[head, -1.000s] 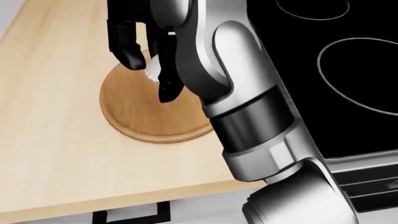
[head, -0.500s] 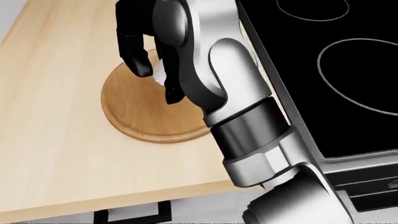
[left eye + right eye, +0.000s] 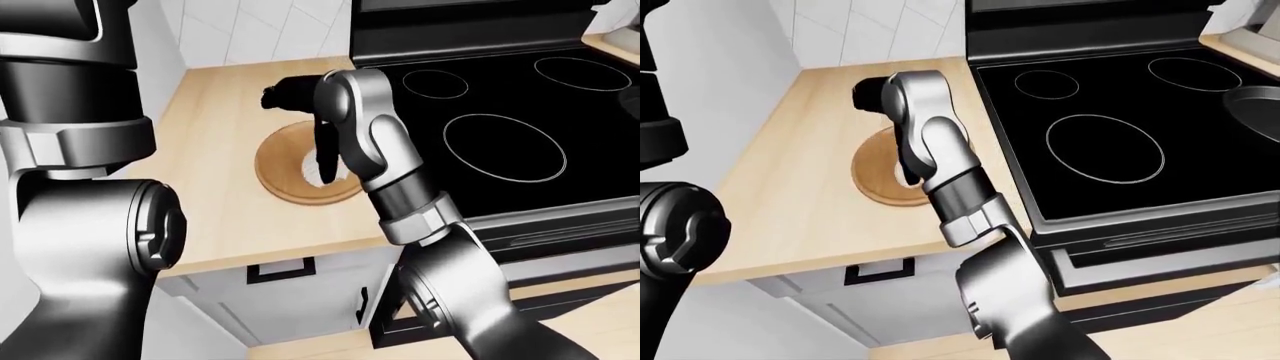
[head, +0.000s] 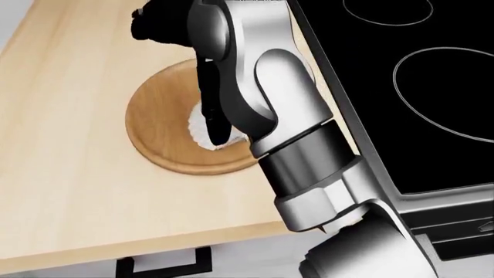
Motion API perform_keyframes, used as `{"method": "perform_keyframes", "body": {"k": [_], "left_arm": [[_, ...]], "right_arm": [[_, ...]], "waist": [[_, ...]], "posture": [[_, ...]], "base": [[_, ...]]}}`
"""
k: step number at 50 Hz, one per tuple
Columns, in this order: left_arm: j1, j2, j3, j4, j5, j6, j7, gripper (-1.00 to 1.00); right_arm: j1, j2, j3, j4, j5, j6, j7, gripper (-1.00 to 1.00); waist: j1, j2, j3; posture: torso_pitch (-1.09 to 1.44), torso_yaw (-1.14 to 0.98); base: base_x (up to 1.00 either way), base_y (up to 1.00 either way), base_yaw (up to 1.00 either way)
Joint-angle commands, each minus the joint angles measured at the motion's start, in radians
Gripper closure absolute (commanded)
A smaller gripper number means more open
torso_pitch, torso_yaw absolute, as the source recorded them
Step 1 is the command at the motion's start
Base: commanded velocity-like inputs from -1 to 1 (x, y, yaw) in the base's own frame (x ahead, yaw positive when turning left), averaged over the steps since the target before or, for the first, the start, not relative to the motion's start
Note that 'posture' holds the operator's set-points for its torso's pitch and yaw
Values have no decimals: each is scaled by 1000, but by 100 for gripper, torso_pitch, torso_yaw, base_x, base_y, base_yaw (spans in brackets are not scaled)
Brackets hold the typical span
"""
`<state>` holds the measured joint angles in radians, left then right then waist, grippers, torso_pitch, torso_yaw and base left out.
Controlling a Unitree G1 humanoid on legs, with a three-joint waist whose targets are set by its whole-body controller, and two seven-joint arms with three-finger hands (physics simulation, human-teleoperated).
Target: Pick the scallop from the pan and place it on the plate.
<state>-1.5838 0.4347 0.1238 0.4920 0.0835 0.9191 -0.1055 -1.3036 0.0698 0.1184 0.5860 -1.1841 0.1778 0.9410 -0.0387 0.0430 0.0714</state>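
Note:
The white scallop [image 4: 199,131] lies on the round wooden plate [image 4: 154,130] on the wooden counter, left of the stove. My right hand [image 4: 181,81] hangs over the plate, open. Its upper fingers [image 4: 154,26] are lifted toward the top of the head view. One black finger [image 4: 211,116] points down and partly covers the scallop. The scallop also shows in the left-eye view [image 3: 312,169]. The grey pan [image 3: 1255,105] sits at the right edge of the right-eye view, on the stove. My left hand does not show; only its upper arm fills the left of the left-eye view.
A black glass cooktop [image 3: 500,112] with ring burners lies right of the counter [image 4: 69,174]. A white tiled wall [image 3: 250,34] stands behind the counter. White cabinet fronts with a black handle [image 3: 280,270] are below the counter edge.
My right hand has opened: the upper fingers swung up and away. The scallop, held between the fingers before, now rests lower on the plate.

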Motion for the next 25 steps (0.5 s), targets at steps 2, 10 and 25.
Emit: {"method": "perform_keyframes", "body": {"k": [2,10,25], "left_arm": [[-36,12,6,-29,5,-29,4,-100],[-33,15,8,-33,4,-26,4,-100],[-31,11,6,-36,4,-23,4,-100]], "right_arm": [[-40,-7,-9,-37,-5,-6,-14,-100],[-37,-6,-9,-38,-12,-5,-12,-100],[-53,-25,-24,-66,-5,17,11,-100]], "waist": [[0,5,-34],[1,4,-34],[2,1,-34]], "posture": [[0,0],[0,0],[0,0]], "base": [[0,0,0],[0,0,0],[0,0,0]]}}
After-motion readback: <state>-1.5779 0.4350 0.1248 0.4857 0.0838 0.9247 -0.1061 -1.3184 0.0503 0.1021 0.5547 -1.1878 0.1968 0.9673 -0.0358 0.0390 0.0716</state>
